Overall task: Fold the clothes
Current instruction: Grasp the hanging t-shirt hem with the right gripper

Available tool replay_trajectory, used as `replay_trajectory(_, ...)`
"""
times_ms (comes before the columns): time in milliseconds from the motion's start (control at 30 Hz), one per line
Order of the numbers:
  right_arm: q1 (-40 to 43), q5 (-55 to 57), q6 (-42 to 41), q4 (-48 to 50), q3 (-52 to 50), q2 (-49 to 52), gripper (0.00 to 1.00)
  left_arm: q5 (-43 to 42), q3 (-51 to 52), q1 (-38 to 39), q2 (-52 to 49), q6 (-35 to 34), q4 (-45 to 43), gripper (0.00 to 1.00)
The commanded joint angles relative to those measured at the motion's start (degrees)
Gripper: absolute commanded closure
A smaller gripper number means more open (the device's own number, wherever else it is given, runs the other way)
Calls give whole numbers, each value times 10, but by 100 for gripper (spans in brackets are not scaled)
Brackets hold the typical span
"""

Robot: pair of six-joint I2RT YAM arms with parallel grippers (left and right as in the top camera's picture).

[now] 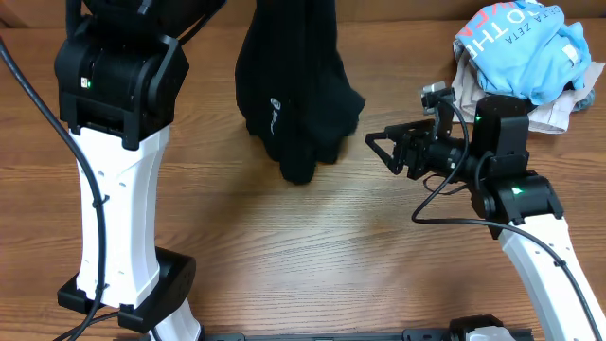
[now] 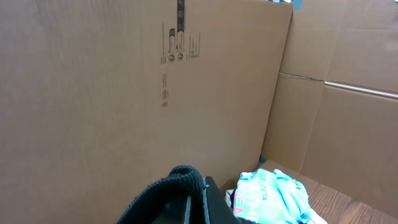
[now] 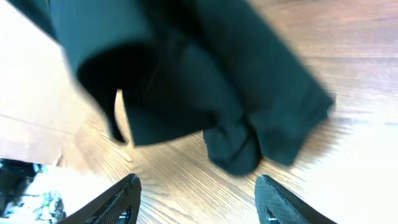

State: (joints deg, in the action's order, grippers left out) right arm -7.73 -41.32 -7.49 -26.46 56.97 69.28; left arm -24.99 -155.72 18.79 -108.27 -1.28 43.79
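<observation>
While left claw [image 2: 198, 202] pinches the garment [image 1: 294, 85] up top, right claw [image 1: 379, 153] hovers spread, aimed at its low end.
Garment hangs straight ahead of the right claw, near but apart, with its long axis crossing the claw's line of reach. The bunched bottom end hangs in the air above the table [image 1: 284, 256], ahead and slightly below. Fabric is heaped over the left claw, so that pinch is judged, not plainly seen. Right claw is the nearer one to the free end.

White-shelled left arm [image 1: 118, 208] and right arm [image 1: 549, 265], black joint housings, black cables [image 1: 43, 109], seemingly green status lights [image 1: 88, 81].
</observation>
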Motion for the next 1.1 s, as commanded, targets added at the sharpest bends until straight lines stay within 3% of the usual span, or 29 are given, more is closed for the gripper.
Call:
replay_trajectory(0,-26,76,20,-9,19,-1,38,-15,-8,4,10,11,-7,96)
replay_trajectory(200,-69,180,19,21,19,65,37,-36,-8,4,40,11,15,96)
replay_trajectory(600,-54,198,20,79,19,128,36,-21,-8,3,70,31,64,96)
replay_trajectory(767,-69,149,38,116,19,175,26,-21,-8,3,70,30,69,96)
replay_trajectory(933,-93,32,85,129,19,209,14,-20,-8,3,70,30,74,96)
replay_trajectory(1067,-127,66,94,155,19,219,0,-21,-8,3,70,30,78,96)
